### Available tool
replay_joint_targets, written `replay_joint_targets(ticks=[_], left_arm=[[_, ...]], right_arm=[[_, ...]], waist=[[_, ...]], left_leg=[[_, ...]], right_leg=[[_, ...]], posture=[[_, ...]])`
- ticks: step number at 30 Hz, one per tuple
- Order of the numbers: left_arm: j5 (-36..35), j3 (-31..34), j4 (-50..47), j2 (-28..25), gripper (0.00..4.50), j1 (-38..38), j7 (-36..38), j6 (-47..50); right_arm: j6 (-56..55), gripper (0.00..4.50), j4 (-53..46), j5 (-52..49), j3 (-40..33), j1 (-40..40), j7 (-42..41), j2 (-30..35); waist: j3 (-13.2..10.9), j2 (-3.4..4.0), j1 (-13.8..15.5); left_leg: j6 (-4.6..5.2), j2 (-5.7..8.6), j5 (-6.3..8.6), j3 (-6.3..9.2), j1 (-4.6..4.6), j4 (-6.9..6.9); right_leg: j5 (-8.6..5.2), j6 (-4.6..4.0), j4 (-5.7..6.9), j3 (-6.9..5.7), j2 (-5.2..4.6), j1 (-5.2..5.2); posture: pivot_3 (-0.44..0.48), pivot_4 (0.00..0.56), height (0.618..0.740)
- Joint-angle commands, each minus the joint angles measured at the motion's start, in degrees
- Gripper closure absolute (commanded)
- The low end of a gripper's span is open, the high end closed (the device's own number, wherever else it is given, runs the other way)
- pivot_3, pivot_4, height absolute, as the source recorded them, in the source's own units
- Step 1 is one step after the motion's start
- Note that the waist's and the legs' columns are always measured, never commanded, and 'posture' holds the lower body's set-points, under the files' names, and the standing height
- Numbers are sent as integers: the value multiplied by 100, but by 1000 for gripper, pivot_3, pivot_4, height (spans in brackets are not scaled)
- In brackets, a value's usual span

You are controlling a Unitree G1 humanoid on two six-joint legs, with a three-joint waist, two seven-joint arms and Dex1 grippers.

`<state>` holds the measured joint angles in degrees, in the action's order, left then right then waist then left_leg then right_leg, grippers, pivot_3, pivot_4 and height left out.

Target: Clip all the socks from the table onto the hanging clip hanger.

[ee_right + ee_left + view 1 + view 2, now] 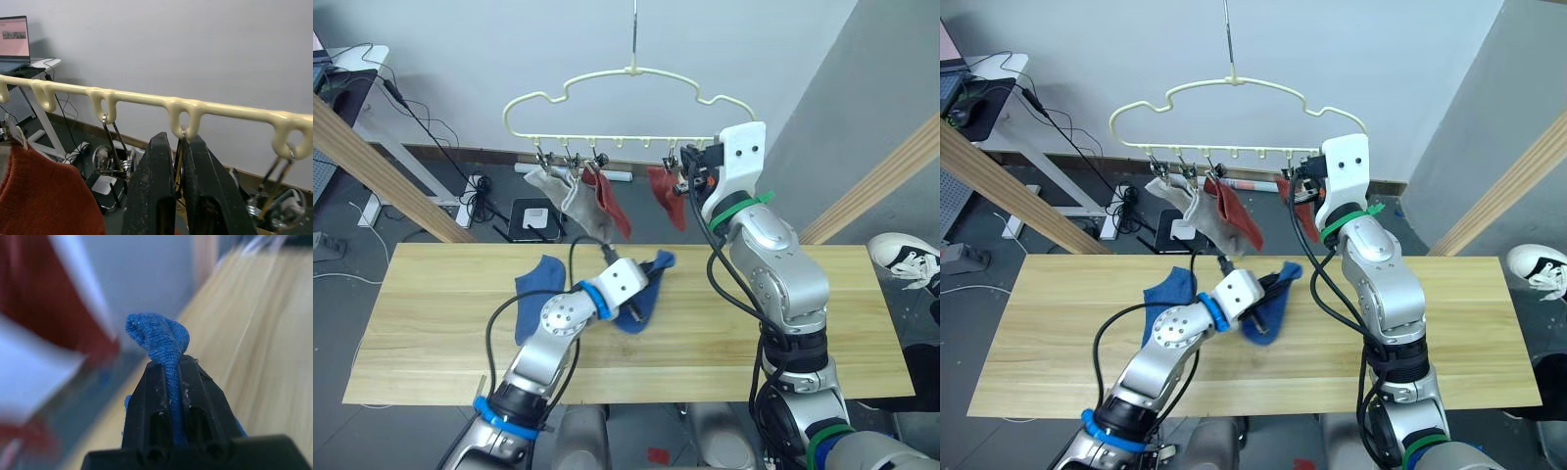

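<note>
The pale yellow clip hanger [631, 76] hangs above the far edge of the table [803, 323]. Clipped to it are two light grey socks [558, 191] and two rust red socks [609, 204] [666, 196]. My right gripper [180, 147] is raised to the hanger's right end, shut on a metal clip [179, 161] beside the right red sock. My left gripper [171, 377] is shut on a blue sock [159, 335], lifted just above the table's middle [651, 284]. A second blue sock [538, 279] lies flat on the table to its left.
Slanted wooden poles [372, 166] [891, 186] flank the table on both sides. Behind it on the floor lie cables and a power strip [475, 186]. A desk [352, 73] stands at the far left and a shoe [906, 257] shows off the right end.
</note>
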<state>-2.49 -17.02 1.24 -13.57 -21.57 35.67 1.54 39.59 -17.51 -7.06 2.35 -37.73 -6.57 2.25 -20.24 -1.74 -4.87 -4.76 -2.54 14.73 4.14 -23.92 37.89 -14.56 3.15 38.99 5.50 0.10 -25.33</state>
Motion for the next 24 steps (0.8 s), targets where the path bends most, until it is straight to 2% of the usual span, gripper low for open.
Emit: replay_joint_targets(ticks=[1,5,9,16,24], left_arm=[[122,2,649,439,4478,-505,-306,-295],[430,146,1531,890,4478,-1147,-975,-616],[605,239,1953,1124,4478,-1473,-1423,-901],[883,183,1844,1110,4478,-1421,-1648,-1453],[1000,311,1740,1023,4478,-1329,-1834,-1495]], right_arm=[[-19,4500,-188,-45,-3,-55,7,-5],[-1,4500,-216,-35,2,-49,12,-2],[15,4500,-242,-29,3,-37,21,2],[8,4500,-265,-26,15,-11,31,7],[-15,4500,-257,-17,30,-1,15,37]], waist=[[0,-1,-10],[0,-1,-21],[0,-1,-25],[0,-1,-24],[0,-1,-23]], left_leg=[[0,0,0,0,0,1],[1,2,0,1,-1,3],[1,2,0,1,-2,2],[1,2,0,1,-2,2],[1,2,-1,1,-2,2]], right_leg=[[0,0,0,0,1,0],[0,0,0,1,1,1],[0,0,-1,1,1,0],[0,0,0,1,0,0],[0,1,1,0,0,0]], posture=[[-126,319,740],[-139,318,740],[-144,316,740],[-142,314,740],[-137,314,740]])
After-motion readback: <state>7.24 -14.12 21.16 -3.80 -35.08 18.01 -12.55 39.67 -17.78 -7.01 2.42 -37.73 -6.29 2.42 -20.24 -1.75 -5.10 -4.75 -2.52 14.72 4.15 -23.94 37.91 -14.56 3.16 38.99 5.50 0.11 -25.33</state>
